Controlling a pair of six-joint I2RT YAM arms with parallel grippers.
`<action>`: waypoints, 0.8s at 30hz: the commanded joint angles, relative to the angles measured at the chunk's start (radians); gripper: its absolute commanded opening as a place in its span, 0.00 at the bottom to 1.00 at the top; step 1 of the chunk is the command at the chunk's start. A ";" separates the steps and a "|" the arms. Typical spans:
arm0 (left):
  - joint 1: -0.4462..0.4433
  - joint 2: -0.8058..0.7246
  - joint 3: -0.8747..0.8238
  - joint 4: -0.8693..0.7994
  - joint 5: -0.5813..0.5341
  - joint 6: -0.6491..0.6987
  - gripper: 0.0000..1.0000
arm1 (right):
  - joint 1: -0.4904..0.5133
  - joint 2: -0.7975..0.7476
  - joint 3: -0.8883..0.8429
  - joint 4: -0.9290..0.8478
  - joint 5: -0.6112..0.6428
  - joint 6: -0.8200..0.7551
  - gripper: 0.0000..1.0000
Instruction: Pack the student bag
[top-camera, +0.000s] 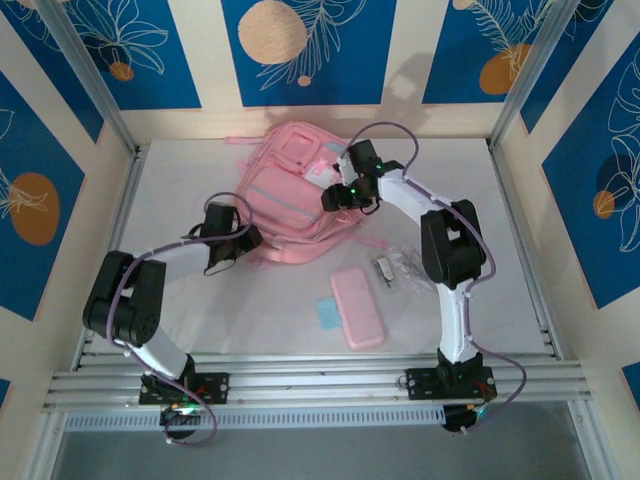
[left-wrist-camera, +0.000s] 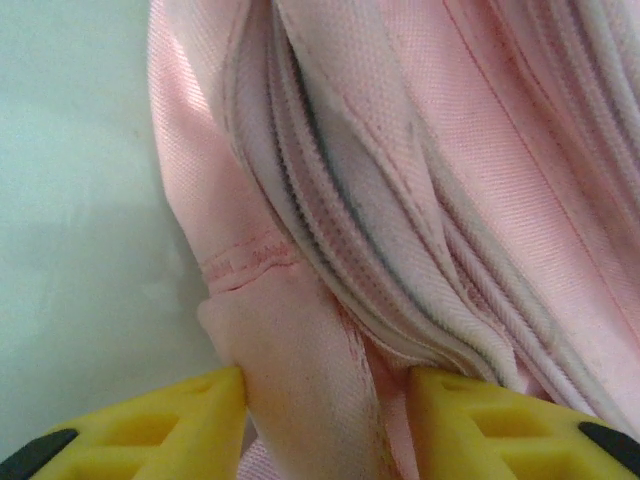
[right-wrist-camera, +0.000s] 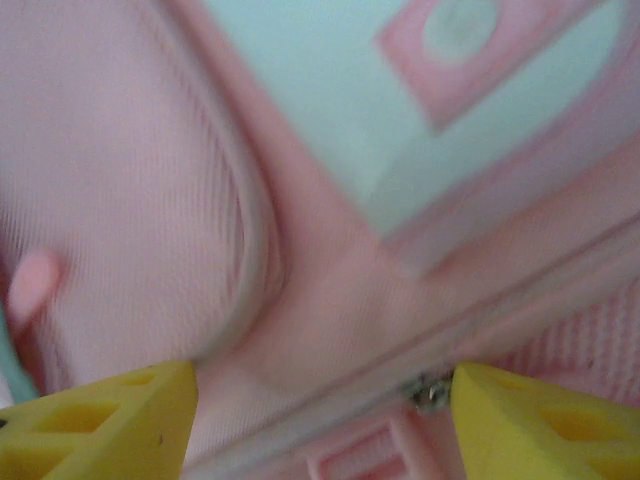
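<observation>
left gripper (left-wrist-camera: 325, 405): fingers straddle a fold of the bag (top-camera: 285, 180) edge beside the zipper (left-wrist-camera: 292, 200), fabric touching both, but the firmness of the pinch cannot be told; the soft fold is likely to slide out when pulled. right gripper (right-wrist-camera: 320, 400): jaws spread, empty, bag front just beneath; it may snag loose fabric and drag the bag off the left's hold.

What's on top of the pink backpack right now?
The right gripper, jaws open, is over the front of the student bag; fabric hides anything inside.
</observation>
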 joint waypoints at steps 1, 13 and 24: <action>0.028 0.036 0.086 -0.029 -0.052 0.080 0.48 | -0.016 -0.077 -0.065 -0.019 -0.139 0.027 0.68; 0.044 0.036 0.149 -0.093 -0.028 0.121 0.57 | -0.064 0.000 -0.016 0.000 -0.096 -0.028 0.68; 0.044 0.037 0.135 -0.088 0.002 0.100 0.58 | -0.022 0.087 0.043 0.010 -0.141 -0.043 0.73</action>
